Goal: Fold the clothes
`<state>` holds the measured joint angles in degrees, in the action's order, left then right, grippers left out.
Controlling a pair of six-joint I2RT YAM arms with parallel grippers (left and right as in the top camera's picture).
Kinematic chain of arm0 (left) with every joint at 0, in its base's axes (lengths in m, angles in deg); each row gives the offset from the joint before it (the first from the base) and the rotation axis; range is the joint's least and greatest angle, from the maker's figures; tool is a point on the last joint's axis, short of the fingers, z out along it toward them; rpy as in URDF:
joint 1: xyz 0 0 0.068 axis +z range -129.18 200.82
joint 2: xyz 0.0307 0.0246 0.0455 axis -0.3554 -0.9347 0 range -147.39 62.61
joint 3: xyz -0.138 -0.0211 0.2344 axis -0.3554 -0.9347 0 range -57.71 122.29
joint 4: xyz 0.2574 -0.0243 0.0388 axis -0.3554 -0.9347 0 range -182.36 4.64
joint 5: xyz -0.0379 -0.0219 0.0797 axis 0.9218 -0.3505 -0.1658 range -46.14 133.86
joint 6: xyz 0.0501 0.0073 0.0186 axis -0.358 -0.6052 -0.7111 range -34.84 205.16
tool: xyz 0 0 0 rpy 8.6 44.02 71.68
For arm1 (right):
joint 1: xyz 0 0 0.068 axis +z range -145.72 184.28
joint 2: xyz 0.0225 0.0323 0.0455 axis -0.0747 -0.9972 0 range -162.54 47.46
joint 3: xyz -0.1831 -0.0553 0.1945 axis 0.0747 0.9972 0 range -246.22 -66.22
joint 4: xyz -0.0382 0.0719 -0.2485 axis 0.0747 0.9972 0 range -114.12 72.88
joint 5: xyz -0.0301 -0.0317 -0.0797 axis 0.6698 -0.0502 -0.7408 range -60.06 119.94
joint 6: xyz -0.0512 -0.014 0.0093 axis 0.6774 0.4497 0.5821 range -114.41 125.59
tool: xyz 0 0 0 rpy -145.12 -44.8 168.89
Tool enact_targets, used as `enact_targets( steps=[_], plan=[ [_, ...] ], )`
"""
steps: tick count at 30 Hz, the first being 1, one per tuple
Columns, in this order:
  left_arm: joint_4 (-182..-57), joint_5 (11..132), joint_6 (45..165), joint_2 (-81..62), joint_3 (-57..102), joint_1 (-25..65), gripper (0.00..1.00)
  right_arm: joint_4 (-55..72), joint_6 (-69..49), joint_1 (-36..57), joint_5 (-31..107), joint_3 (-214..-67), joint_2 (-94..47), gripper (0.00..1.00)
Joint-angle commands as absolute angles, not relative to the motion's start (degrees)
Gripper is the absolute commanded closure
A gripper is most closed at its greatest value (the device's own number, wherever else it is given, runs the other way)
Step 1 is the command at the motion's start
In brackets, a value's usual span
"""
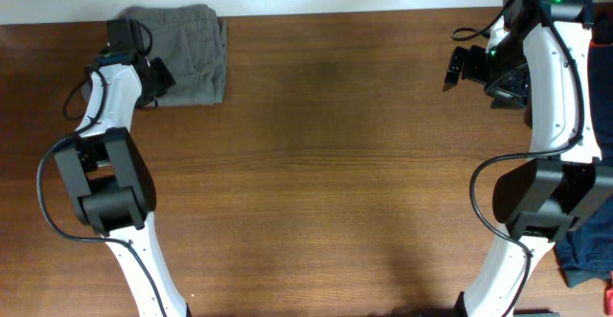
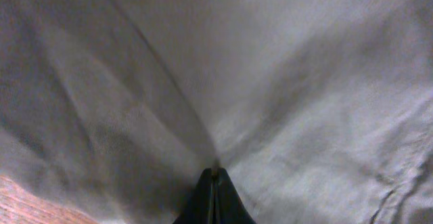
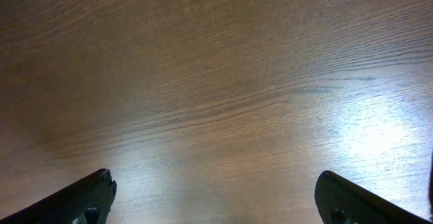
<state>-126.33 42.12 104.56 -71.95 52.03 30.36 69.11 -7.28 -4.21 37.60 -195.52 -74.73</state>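
Found the wrinkled grey-olive cotton shorts (image 1: 187,54) folded into a compact bundle at the far left corner of the brown wood-grain table (image 1: 335,164), close to its back edge. Saw the left gripper (image 1: 156,76) down on the bundle's near left side. Noted, from the left wrist view, its black fingers (image 2: 215,198) pressed together without a gap, pinching the fabric, with creases fanning out from the tip. Found the right gripper (image 1: 466,66) well apart at the far right, above bare wood, fingers (image 3: 88,197) spread wide and holding nothing. Spotted a crumpled dark navy garment (image 1: 586,245) at the right edge beside that arm's base.
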Motion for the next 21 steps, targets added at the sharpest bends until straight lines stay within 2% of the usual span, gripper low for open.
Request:
enact_targets(
  steps=[1,13,21],
  plan=[
    [-127.6,43.0,100.8,-73.5,51.8,30.2,1.0,69.3,-6.6,-4.3,38.3,-195.3,-75.1,0.01],
    [-127.7,43.0,100.4,-68.0,53.4,30.3,1.0,69.9,-5.3,-4.3,38.3,-195.3,-75.1,0.01],
    [-120.4,41.4,95.1,-60.2,54.7,30.3,1.0,69.7,-5.3,-4.3,38.3,-195.3,-75.1,0.01]
  ],
)
